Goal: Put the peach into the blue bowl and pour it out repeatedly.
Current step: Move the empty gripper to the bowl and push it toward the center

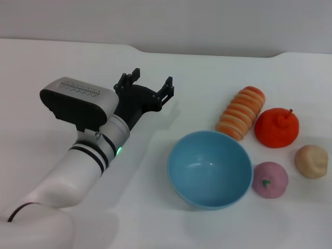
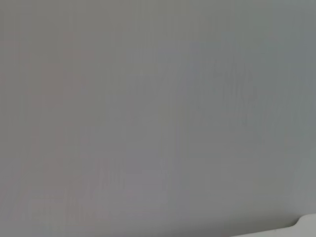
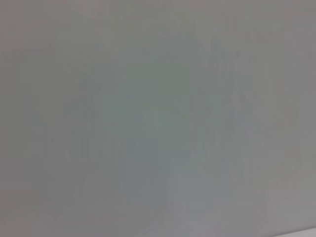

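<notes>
So the blue bowl (image 1: pixel 210 169) sat upright on the white table (image 1: pixel 218 72), a bit right of the middle in the head view, and it had nothing in it. The peach (image 1: pixel 270 179) was out on the table just beside the bowl's right side, so close it looked like it was touching the rim, with its little green stem mark facing the camera. Right of the peach, near but apart, was a beige lumpy ball (image 1: pixel 312 161). Behind those 2 sat a bigger orange-red fruit (image 1: pixel 277 127) with a short stem, and next to it on its left lay a striped orange and cream roll-shaped thing (image 1: pixel 241 112), slanted, with its lower end just behind the bowl's far rim. The left gripper (image 1: pixel 151 85) was on the left side of the table, well apart from the bowl and all the fruit, pointing away from the robot with its 2 black fingers (image 1: pixel 167 90) spread and nothing between them. The left arm had a green light glowing on the wrist. I couldn't see the right arm anywhere in the head view. Both wrist views showed pretty much only plain grey surface, with a pale sliver of edge in a corner, so nothing useful from those.
</notes>
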Action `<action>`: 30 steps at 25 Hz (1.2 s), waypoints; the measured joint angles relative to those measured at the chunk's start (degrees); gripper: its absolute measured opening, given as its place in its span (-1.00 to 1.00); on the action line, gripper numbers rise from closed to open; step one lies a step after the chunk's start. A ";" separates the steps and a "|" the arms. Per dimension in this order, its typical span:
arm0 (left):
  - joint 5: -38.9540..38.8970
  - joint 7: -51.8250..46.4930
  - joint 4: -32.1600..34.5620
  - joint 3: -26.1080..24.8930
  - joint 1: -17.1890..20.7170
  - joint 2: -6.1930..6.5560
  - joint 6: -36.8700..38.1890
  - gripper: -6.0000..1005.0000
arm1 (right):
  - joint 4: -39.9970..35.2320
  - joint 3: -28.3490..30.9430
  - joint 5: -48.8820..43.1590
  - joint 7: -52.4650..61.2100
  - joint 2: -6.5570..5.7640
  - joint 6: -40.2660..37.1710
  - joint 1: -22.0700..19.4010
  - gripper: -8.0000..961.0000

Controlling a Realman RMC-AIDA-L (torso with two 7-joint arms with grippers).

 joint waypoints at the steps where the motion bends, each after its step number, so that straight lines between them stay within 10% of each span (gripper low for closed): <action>1: -0.02 0.00 0.03 -0.21 -0.17 0.00 0.46 0.63 | 0.00 0.00 0.00 0.00 0.00 0.00 0.00 0.62; 15: 0.43 0.26 4.60 -3.24 -0.26 1.31 5.43 0.62 | 0.00 0.00 0.19 0.00 -0.11 0.09 0.22 0.62; 23: 17.03 1.36 27.45 -32.79 3.76 5.77 43.46 0.62 | -0.18 0.00 0.21 0.00 -0.19 -0.13 0.20 0.62; 30: 20.63 16.43 36.07 -60.85 -1.15 0.96 87.00 0.63 | -0.35 0.00 0.21 0.00 -0.24 -0.32 0.10 0.62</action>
